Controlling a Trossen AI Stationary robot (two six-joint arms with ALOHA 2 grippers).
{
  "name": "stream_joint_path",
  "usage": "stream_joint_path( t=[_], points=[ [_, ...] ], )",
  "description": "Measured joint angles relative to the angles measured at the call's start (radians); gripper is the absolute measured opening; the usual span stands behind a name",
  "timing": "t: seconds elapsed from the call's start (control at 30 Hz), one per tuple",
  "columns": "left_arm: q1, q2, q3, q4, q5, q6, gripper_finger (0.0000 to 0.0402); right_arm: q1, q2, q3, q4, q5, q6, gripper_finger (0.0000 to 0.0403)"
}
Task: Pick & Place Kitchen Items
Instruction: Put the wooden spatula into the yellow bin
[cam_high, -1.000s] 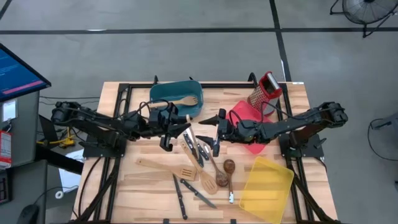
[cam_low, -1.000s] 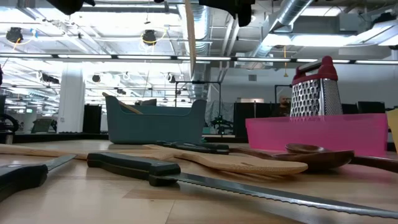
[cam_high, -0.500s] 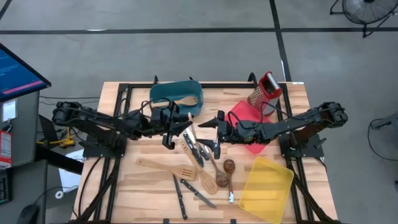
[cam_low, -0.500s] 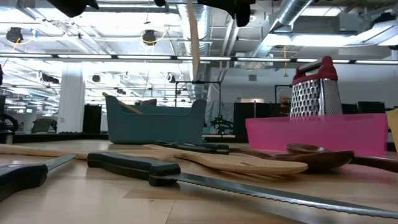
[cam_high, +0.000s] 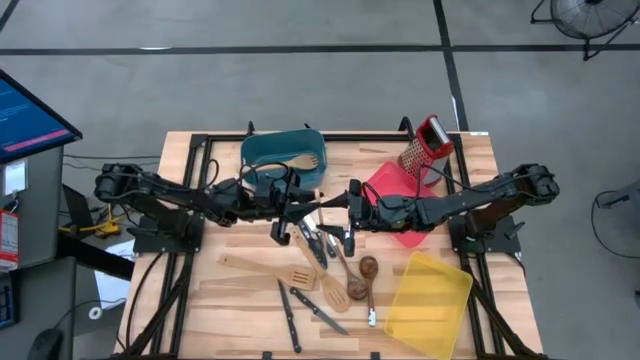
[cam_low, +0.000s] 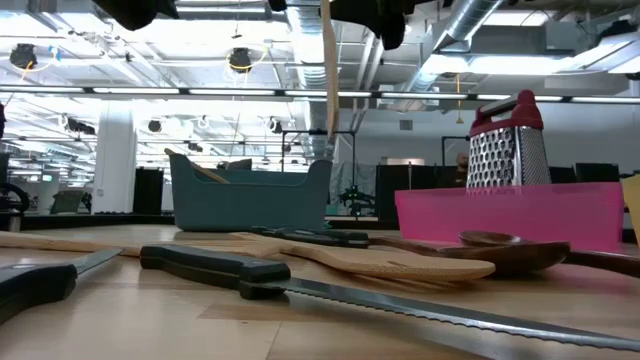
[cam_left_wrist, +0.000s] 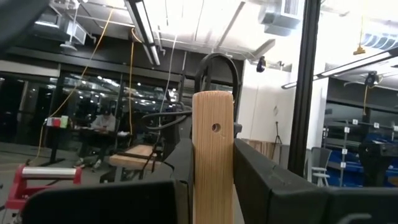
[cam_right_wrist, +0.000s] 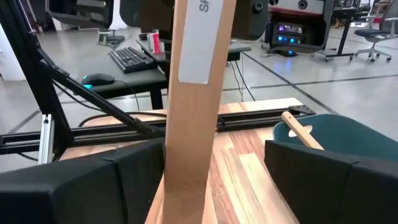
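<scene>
My left gripper (cam_high: 288, 205) is shut on a pale wooden spatula (cam_low: 328, 70) and holds it upright in the air over the table's middle. My right gripper (cam_high: 346, 213) reaches in from the table's right, open. Its two fingers (cam_right_wrist: 99, 180) stand on either side of the spatula's labelled shaft (cam_right_wrist: 193, 124); whether one touches it I cannot tell. Wooden turners (cam_high: 270, 268), brown spoons (cam_high: 360, 282) and black-handled knives (cam_high: 300, 310) lie flat on the table below and nearer. My left gripper pinches the spatula's handle (cam_left_wrist: 213, 186) between its two fingers (cam_left_wrist: 255, 180), a little below the top end with the small hole. The fingers come from the table's left, slanting slightly upward, and lie across the handle. The spatula stands upright, lifted clear of the table.
A teal bin (cam_high: 283, 155) at the far middle holds a wooden spoon. A red bin (cam_high: 395, 190) with a steel grater (cam_high: 425, 145) stands behind my right arm. A yellow bin (cam_high: 430, 300) sits near right. More knives (cam_high: 318, 240) lie under the grippers.
My left gripper has carried the upright spatula a little toward the table's right, closer to my right gripper. The spatula stays upright and clear of the table.
</scene>
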Motion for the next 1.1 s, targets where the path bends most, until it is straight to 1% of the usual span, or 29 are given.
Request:
stream_joint_path(
  t=[0.07,0.17,0.33,0.4,0.67,0.73,0.87,1.0,1.1],
  points=[
    [0.000,0.000,0.000,-0.001,0.008,-0.002,0.0059,0.000,0.000,0.000,-0.002,0.000,-0.005,0.0259],
    [0.000,0.000,0.000,0.000,0.009,-0.002,0.0059,0.000,0.000,0.000,-0.003,-0.003,-0.011,0.0221],
    [0.002,0.000,0.000,-0.002,0.009,-0.018,0.0059,0.000,0.000,0.000,-0.007,-0.026,-0.014,0.0125],
    [0.001,0.000,0.000,0.000,0.010,-0.016,0.0059,0.000,0.000,0.000,-0.007,-0.025,-0.010,0.0094],
    [0.001,0.000,-0.001,-0.001,0.027,-0.032,0.0060,0.000,0.000,0.000,-0.013,-0.023,-0.004,0.0095],
    [0.001,0.000,-0.001,-0.001,0.028,-0.052,0.0066,0.000,0.000,0.000,-0.013,-0.023,-0.004,0.0103],
    [0.000,0.000,-0.001,-0.001,0.009,-0.111,0.0093,0.008,-0.003,0.000,-0.012,0.011,-0.017,0.0113],
    [0.000,0.000,-0.001,-0.020,0.008,-0.122,0.0130,0.014,-0.024,-0.002,-0.019,0.047,-0.016,0.0096],
    [0.000,0.000,-0.001,-0.028,0.005,-0.122,0.0159,0.020,-0.048,-0.002,-0.024,0.063,-0.014,0.0096]
  ],
)
